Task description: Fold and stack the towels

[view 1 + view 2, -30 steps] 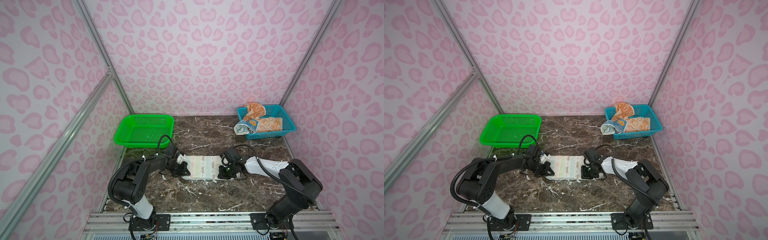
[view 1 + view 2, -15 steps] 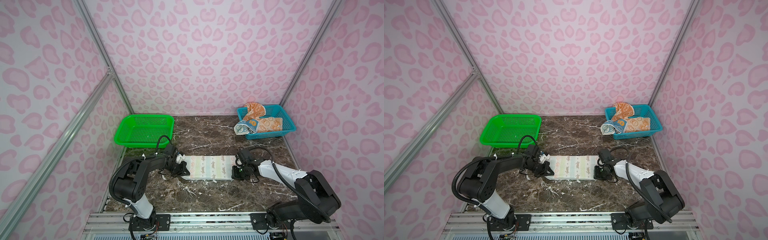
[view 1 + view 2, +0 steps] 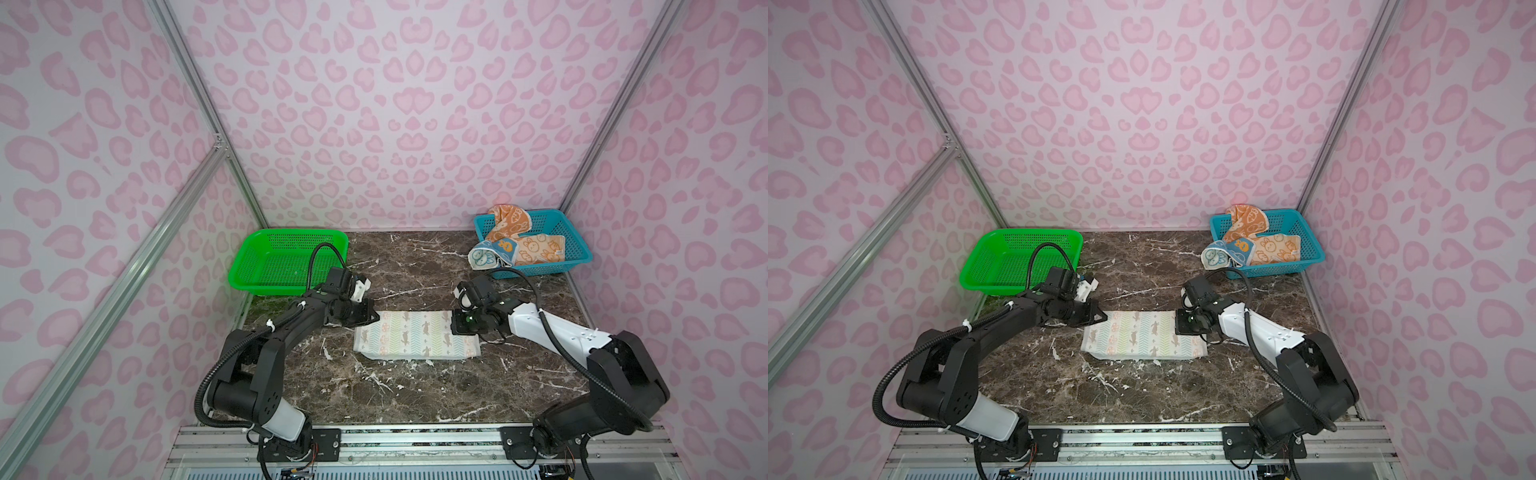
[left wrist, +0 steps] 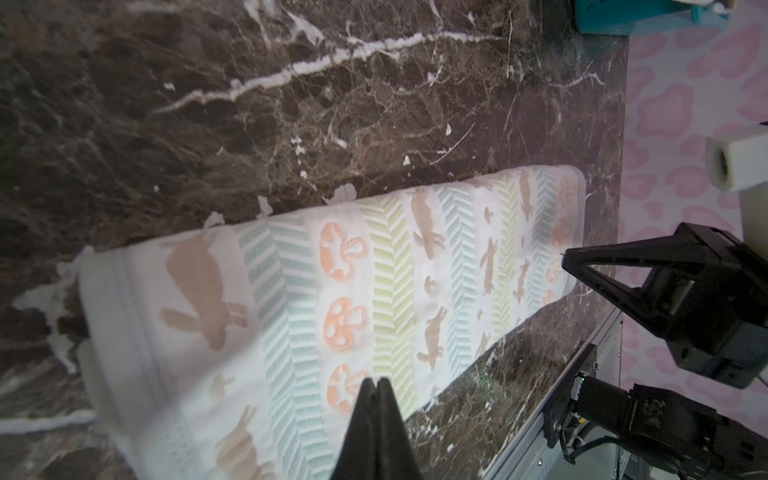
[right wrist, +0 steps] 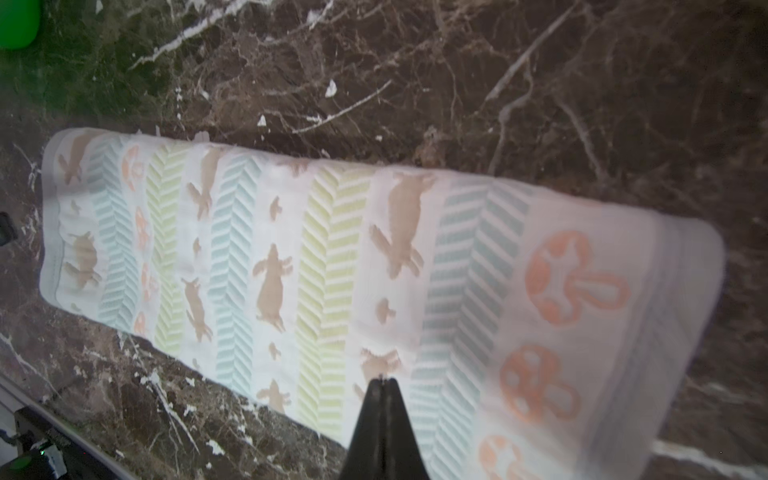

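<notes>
The white chevron towel (image 3: 415, 341) (image 3: 1144, 336) lies on the marble table as a long folded strip, seen in both wrist views (image 4: 291, 299) (image 5: 332, 257). My left gripper (image 3: 376, 318) (image 3: 1104, 317) (image 4: 377, 380) hangs shut at the strip's far left corner with nothing between its fingers. Over the far right end my right gripper (image 3: 454, 328) (image 3: 1177, 326) (image 5: 382, 378) is shut too and holds nothing. The orange towel (image 3: 536, 249) (image 3: 1273, 249) and the blue towel (image 3: 484, 255) (image 3: 1214, 257) lie crumpled in the blue basket.
The blue basket (image 3: 579, 249) (image 3: 1310, 249) stands at the back right. A green basket (image 3: 286, 262) (image 3: 1017, 257) with nothing in it sits at the back left, just behind my left arm. Pink patterned walls close in three sides.
My right gripper swept right along the towel, smoothing it, then came back to its far right end. My left gripper shifted slightly toward the back.
</notes>
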Robot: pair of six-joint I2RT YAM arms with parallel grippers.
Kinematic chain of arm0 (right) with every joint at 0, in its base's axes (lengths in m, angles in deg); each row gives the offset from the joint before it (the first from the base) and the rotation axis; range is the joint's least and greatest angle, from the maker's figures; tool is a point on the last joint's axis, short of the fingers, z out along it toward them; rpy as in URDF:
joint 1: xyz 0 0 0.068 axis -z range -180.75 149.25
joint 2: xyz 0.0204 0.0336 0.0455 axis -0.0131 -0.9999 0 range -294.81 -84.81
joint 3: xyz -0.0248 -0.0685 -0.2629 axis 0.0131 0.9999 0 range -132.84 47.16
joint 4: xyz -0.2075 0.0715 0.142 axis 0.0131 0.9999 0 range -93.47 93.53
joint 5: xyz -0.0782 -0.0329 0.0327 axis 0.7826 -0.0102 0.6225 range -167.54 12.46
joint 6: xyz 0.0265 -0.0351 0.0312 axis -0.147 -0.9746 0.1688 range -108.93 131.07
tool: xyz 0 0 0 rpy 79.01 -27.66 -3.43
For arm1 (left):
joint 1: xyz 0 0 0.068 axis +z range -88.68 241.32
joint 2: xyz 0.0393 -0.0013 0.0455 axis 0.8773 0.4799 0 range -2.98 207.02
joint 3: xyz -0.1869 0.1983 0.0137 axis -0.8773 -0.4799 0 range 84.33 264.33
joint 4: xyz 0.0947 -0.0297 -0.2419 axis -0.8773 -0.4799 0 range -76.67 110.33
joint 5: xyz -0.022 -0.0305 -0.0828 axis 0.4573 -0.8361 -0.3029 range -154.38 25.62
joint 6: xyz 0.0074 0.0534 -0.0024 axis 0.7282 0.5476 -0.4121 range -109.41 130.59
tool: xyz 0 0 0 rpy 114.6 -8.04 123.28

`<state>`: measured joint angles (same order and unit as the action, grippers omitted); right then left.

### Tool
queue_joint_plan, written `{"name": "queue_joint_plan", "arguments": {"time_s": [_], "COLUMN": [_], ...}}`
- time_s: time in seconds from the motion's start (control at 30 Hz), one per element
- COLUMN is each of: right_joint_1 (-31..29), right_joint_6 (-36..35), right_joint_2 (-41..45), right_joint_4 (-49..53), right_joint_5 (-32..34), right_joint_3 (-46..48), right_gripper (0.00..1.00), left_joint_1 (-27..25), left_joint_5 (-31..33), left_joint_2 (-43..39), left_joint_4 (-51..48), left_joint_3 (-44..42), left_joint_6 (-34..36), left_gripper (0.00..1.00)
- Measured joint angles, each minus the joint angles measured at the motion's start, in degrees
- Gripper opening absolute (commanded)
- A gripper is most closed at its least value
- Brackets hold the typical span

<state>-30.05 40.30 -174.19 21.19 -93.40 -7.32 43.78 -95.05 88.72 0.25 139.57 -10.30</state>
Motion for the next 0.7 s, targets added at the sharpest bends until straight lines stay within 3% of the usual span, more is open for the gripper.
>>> {"name": "queue_joint_plan", "arguments": {"time_s": [0.27,0.5,0.6,0.7], "right_joint_1": [2.36,3.17,2.67,0.09], "right_joint_6": [3.17,3.21,1.66,-2.19], "right_joint_2": [-6.43,-7.50,-7.21,-5.11], "right_joint_4": [0.11,1.22,1.25,1.36], "right_joint_5": [8.02,11.78,11.74,11.89], "right_joint_3": [-2.51,-1.20,-1.11,-1.68], "right_gripper": [0.00,0.00,0.00,0.09], "left_joint_1": [0.61,1.03,1.07,0.96], "left_joint_5": [7.26,8.00,7.67,8.37], "left_joint_2": [8.87,10.19,9.07,6.62], "left_joint_4": [0.85,3.08,4.68,4.09], "left_joint_3": [1.42,-0.17,-1.49,-2.12], "left_joint_6": [-1.14,-1.11,-1.09,-1.07], "left_gripper": [0.03,0.03,0.10,0.17]}}
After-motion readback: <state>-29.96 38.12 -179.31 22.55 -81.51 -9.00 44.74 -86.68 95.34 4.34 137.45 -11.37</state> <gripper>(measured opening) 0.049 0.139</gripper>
